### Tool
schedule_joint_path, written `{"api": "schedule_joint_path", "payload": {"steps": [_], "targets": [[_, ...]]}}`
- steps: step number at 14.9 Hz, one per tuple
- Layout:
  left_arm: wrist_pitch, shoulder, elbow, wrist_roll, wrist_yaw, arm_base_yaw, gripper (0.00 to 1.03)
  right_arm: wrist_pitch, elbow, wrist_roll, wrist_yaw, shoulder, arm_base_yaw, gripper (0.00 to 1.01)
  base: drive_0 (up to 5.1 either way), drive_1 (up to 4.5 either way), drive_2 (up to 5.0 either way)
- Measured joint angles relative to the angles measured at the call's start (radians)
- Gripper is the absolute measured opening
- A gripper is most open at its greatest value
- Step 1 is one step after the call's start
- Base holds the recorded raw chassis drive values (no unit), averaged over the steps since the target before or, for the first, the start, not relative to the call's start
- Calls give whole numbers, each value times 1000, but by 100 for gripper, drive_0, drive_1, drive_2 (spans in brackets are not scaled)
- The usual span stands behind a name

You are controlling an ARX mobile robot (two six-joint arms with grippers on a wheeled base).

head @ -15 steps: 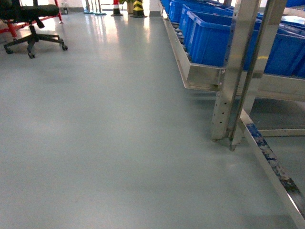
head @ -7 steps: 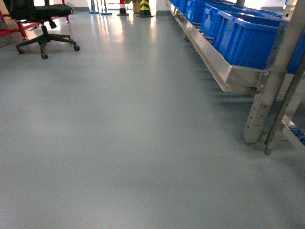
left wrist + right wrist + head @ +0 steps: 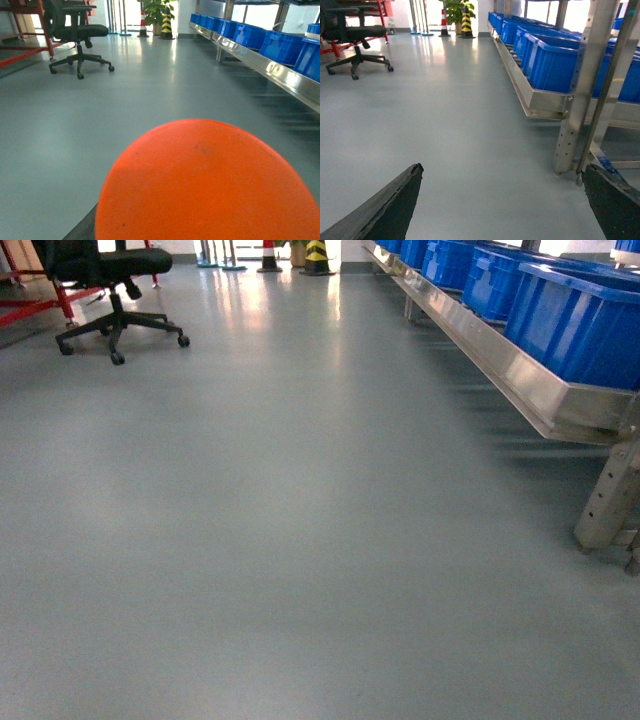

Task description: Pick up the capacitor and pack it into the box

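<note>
Capacitor: cannot tell where; the box out of sight.
Left gripper: closed on an orange dome that fills the lower wrist view.
Right gripper: open, two dark fingers spread wide at the frame's bottom corners, nothing between them.
Floor: grey, glossy.
Rack: metal, along the floor's right edge, carrying blue bins.
Office chair: black, far left corner.
Striped cone: far edge, beside a black-yellow post.
</note>
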Motion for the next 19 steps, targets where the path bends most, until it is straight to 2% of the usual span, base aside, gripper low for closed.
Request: {"api": "schedule_joint_path", "payload": {"steps": [8,19], "targets": [[3,0,0,0,0,0,43,-5,0,0,0,0,0,98,-491,332,150],[-2,0,0,0,-1,0,43,-5,0,0,0,0,0,98,-501,242,242]]}}
